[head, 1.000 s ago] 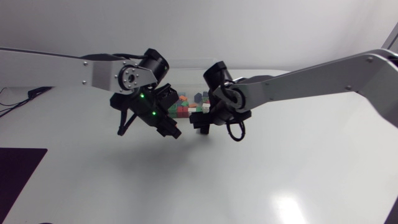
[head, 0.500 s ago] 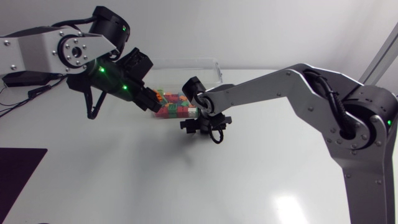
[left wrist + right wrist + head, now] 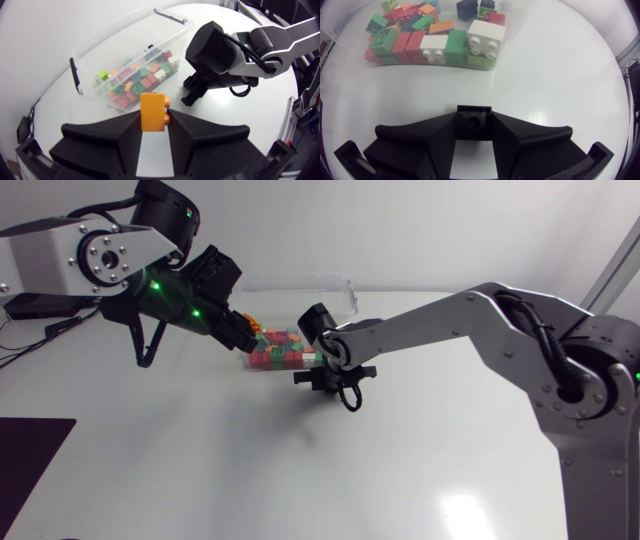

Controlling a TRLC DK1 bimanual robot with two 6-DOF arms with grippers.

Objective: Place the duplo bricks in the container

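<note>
Head view, upper left of frame: the left arm comes in w/ the left claw (image 3: 243, 332) tilted down and clamped on an orange brick (image 3: 153, 111). In the left wrist view both fingers press the brick's sides. The claw tip hangs at the left end of the clear container (image 3: 346, 284), above the rim, not down inside. From this claw the container lies ahead & below, long axis running across its view, w/ the pile of bricks (image 3: 142, 80) at the near side. So the left arm is nearer for a drop; prob. a short push fwd, then let go.

Centre of frame: the right arm reaches past the middle. The right claw (image 3: 325, 378) sits low over the counter (image 3: 400, 470), just beside the container's front wall, outside it. Right wrist view: a black brick (image 3: 474, 122) sits btwn the fingers, touched on both sides, so clamped. The container lies straight ahead of this claw; that brick likely needs lifting over the rim first.
</note>
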